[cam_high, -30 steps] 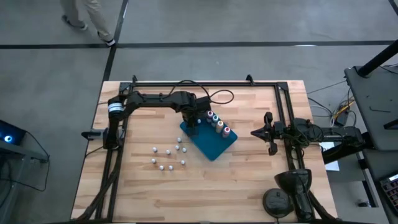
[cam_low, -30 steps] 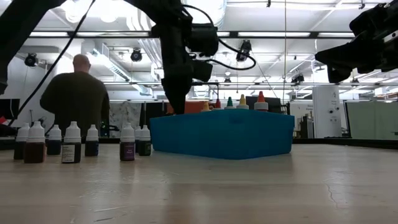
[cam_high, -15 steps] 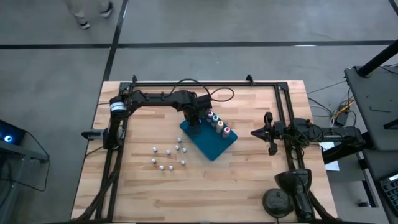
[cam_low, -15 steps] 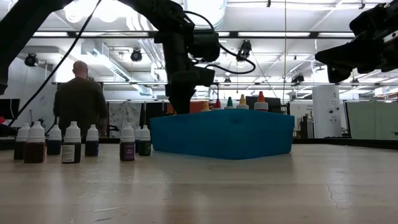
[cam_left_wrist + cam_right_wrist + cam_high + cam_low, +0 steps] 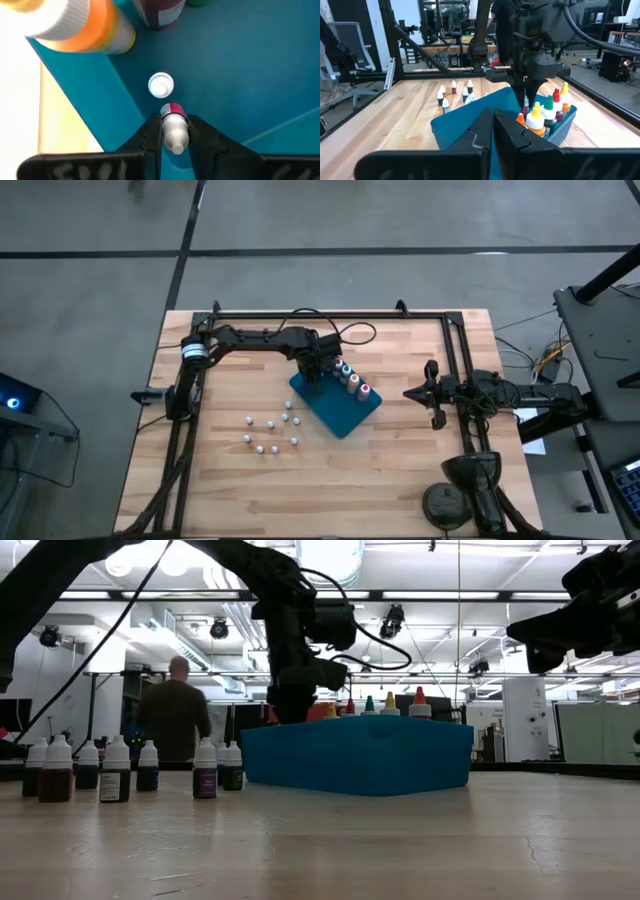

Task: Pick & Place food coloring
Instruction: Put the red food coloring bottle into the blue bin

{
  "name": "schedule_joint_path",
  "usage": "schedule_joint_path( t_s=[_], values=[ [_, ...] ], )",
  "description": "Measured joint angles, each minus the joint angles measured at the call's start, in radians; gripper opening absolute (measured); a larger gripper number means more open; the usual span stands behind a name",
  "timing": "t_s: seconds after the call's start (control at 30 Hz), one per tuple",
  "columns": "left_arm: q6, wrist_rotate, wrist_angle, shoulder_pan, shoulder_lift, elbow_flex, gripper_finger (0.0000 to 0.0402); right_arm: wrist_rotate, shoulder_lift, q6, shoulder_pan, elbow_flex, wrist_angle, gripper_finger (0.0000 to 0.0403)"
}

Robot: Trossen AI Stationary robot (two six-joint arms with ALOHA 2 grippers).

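Left pincer (image 5: 175,131) still clamping white-capped bottle (image 5: 174,128), perhaps farther over tray (image 5: 240,85)

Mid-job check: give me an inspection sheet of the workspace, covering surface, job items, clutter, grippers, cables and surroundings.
Surface: wooden table.
Job's things: blue tray holds colour-capped bottles and one white-capped bottle; nine white-capped bottles on table.
Clutter: nothing seen.
Grippers: left gripper over the tray, shut on small bottle; right gripper shut, parked at the table's right side.
Cables: black cable loops off the left arm.
Surroundings: person behind the table.
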Motion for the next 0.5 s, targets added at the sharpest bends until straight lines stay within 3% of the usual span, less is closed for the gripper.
schedule_joint_path(
  t_s=[0.5],
  values=[
    [-0.005, 0.002, 0.017, 0.005, -0.001, -0.02, 0.0044, 0.0, 0.001, 0.001, 0.0, 0.0, 0.0, 0.0009]
  ],
)
